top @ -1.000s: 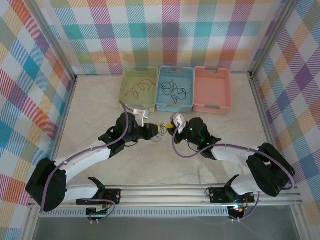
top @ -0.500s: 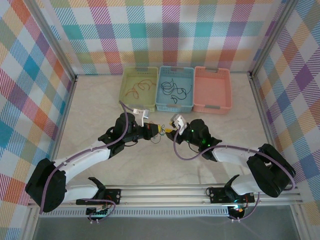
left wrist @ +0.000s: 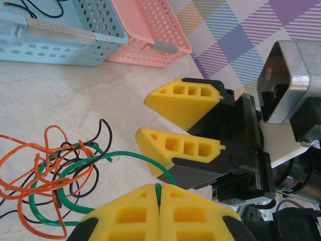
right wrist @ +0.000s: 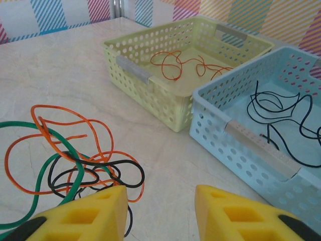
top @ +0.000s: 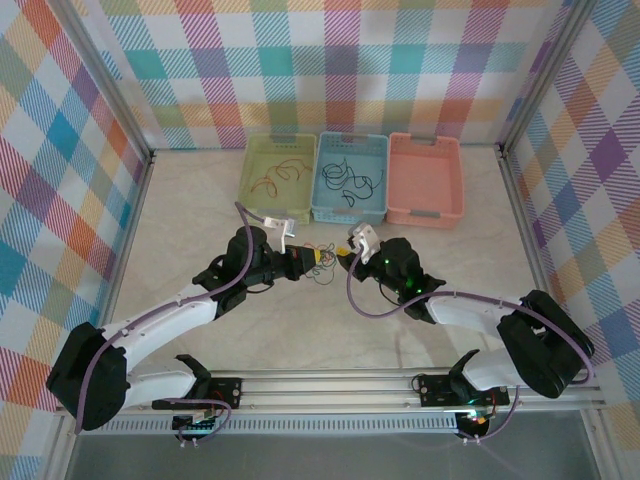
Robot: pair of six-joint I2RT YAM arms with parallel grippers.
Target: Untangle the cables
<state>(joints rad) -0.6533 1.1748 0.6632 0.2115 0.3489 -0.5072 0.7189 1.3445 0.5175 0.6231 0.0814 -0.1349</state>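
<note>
A tangle of orange, black and green cables hangs in the air between my two grippers. In the left wrist view my left gripper is shut on the green cable, which arcs from the jaws into the orange and black cable tangle. My right gripper stands open just beyond, its yellow fingers apart and holding nothing. From the right wrist camera, the right gripper hovers open beside the tangle, the left finger over its edge.
Three baskets stand at the back: a yellow-green basket with orange wires, a blue basket with black wires, and a pink basket. Plaid walls enclose the table.
The right gripper has shifted slightly toward the baskets. The right gripper has opened.
</note>
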